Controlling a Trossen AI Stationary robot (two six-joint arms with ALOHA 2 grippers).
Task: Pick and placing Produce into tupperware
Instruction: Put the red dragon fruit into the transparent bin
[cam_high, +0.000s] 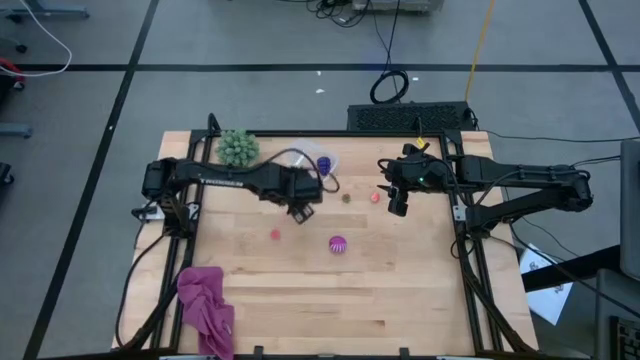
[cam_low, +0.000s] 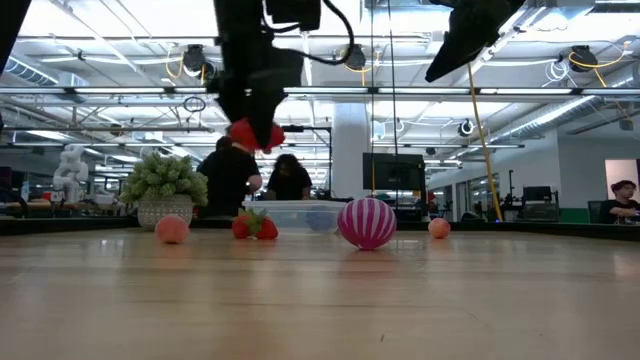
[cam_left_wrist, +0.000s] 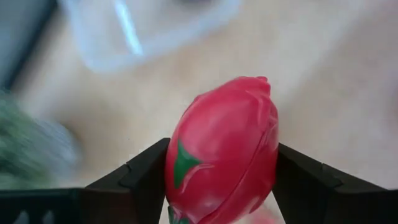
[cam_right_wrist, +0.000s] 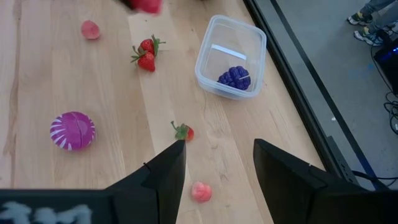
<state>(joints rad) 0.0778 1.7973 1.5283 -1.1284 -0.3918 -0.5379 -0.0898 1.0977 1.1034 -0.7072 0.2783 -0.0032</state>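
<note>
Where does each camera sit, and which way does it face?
High: overhead, straight down on the table; both arms.
Low: table height, level across; arms from above.
Left wrist: left gripper clamped on red fruit.
Right wrist: open right gripper, over the wood.
Shared: tub in high and right wrist; striped ball too.
</note>
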